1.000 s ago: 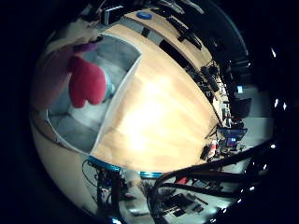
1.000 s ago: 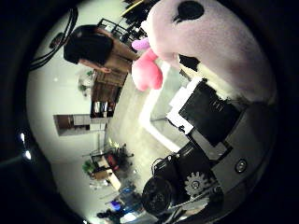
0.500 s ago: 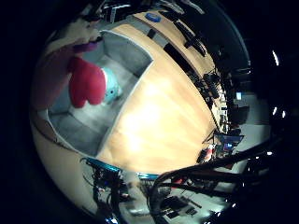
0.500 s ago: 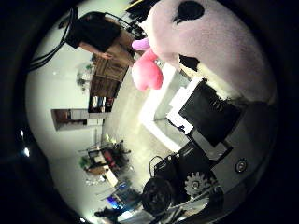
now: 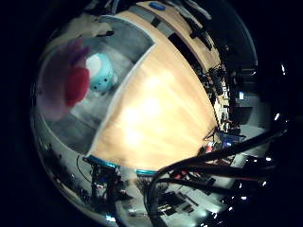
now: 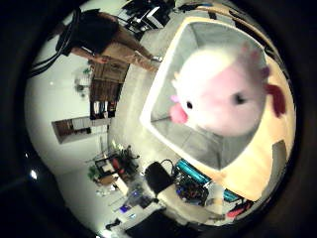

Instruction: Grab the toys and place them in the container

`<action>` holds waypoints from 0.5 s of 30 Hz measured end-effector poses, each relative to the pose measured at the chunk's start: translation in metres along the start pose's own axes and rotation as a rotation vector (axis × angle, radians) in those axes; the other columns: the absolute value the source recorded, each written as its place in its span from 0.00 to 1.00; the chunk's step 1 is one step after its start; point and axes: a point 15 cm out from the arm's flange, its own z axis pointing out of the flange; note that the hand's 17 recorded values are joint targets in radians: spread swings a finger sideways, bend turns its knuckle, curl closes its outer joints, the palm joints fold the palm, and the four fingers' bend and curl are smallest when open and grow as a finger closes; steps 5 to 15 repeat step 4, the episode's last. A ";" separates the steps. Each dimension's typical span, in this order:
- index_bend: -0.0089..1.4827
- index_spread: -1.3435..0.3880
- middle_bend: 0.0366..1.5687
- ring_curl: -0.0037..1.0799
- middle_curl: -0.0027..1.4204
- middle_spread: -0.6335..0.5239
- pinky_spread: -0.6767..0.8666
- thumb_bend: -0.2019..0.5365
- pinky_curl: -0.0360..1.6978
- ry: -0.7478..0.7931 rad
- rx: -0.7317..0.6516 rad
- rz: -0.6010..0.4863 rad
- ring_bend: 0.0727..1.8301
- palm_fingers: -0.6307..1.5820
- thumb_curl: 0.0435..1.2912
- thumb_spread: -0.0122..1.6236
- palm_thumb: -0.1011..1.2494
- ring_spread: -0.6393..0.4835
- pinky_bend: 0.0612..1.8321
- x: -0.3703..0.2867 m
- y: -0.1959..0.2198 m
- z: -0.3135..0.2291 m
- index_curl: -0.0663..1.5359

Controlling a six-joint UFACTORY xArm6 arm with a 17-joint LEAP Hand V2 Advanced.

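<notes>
A pink and white plush toy with a pink snout and a red ear lies face up in or just over the grey container, a little away from the palm. In the right little finger side palm view the same plush is a pink blur beside a teal and white toy that lies inside the container.
The container stands on a light wooden table, near its edge. Desks, screens and shelves stand in the room beyond the table. A dark chair stands on the floor beside the table.
The plush filled the thumb side view close to the palm beside black and white hand parts. It is now farther off, down at the container, and those hand parts no longer show.
</notes>
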 end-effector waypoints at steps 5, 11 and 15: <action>0.12 0.52 0.15 0.23 0.31 0.56 0.69 0.22 0.20 0.002 -0.001 0.003 0.30 0.30 0.16 0.57 0.21 0.75 0.56 0.003 -0.001 0.001 0.36; 0.12 0.52 0.15 0.23 0.31 0.56 0.69 0.22 0.20 0.002 -0.001 0.003 0.30 0.30 0.16 0.57 0.21 0.75 0.56 0.003 -0.001 0.001 0.36; 0.12 0.52 0.15 0.23 0.31 0.56 0.69 0.22 0.20 0.002 -0.001 0.003 0.30 0.30 0.16 0.57 0.21 0.75 0.56 0.003 -0.001 0.001 0.36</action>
